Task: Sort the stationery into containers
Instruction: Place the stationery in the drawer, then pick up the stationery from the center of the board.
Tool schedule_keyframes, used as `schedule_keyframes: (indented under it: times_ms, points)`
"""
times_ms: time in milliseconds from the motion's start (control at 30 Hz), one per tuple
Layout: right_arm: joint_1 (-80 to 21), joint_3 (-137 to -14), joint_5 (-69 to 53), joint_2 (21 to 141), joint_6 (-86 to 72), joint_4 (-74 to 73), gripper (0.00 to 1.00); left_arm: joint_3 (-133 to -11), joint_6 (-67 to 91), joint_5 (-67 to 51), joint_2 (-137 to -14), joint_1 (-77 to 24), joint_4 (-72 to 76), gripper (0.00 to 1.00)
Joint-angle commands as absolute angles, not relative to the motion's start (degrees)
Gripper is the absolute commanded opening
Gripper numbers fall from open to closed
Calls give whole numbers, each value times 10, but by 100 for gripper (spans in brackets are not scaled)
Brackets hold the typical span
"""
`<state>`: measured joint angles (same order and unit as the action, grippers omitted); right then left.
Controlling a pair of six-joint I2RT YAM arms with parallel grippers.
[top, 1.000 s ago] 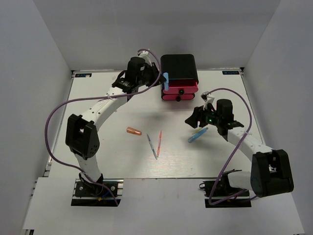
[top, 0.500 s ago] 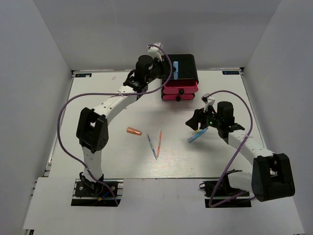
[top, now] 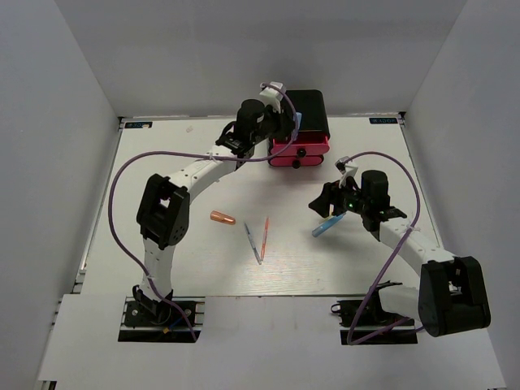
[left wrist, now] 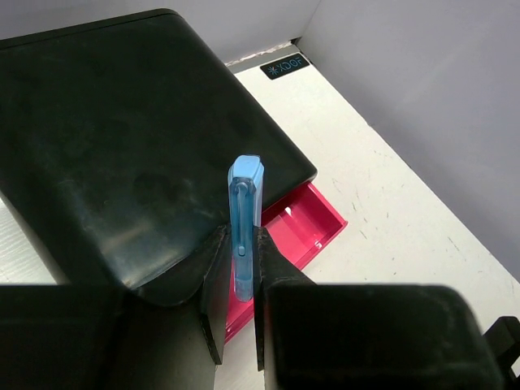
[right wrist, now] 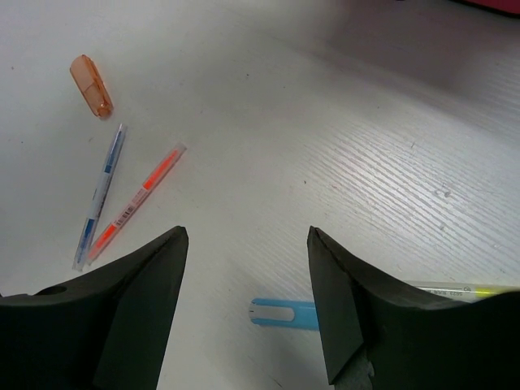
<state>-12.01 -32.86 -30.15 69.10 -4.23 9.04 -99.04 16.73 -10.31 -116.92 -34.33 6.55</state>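
Left jaws: closed on a short blue capsule piece point(left wrist: 244, 213), pinching its lower half between two flat black fingers point(left wrist: 216, 296). The piece stands upright. It is translucent hard plastic with a rounded top and a moulded clip down its face. It hangs over the front edge of the black box point(left wrist: 106, 138), which has a smooth matt lid, faint smudges and rounded corners. Below that edge a pink drawer point(left wrist: 302, 221) stands pulled out: glossy, shallow, thin-walled. From overhead the pink fronts carry round black knobs point(top: 301, 151).

Right jaws: spread wide, nothing between them, hovering low over the surface point(right wrist: 366, 122), which is white with a fine parallel grain and a few scuffs. The light-blue marker point(right wrist: 280, 313) lies flat just below the gap, clip end showing. A thin yellow pen point(right wrist: 459, 288) pokes out beside one finger, mostly hidden.

Further out, the grey pen point(right wrist: 99, 195) and red pen point(right wrist: 134, 203) lie in a narrow V, their near ends almost touching. The orange capsule point(right wrist: 91, 84) lies apart, beyond them.

Room: an open stretch of surface runs between the pens and the box. The box sits near the back edge, close to the rear wall point(top: 244, 57). Plain walls close in left and right.
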Motion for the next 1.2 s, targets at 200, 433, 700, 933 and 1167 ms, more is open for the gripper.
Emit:
schedule_keyframes:
  times_ms: [200,433,700,933,1167]
  points:
    - [-116,-326,-301,682,-34,119,69,-983,134,-90,-1151,-358,69,7]
    - [-117,-327,-297,678,-33,118,70,-983,134,-84,-1151,-358,56,22]
    - [-116,-327,-295,679,-33,119,71,-973,129,-73,-1141,-363,51,39]
    - [-118,-326,-297,677,-31,118,73,-968,129,-73,-1121,-363,52,44]
    - [-118,-328,-318,670,-3,106,58,-917,243,12,-1007,-357,-71,3]
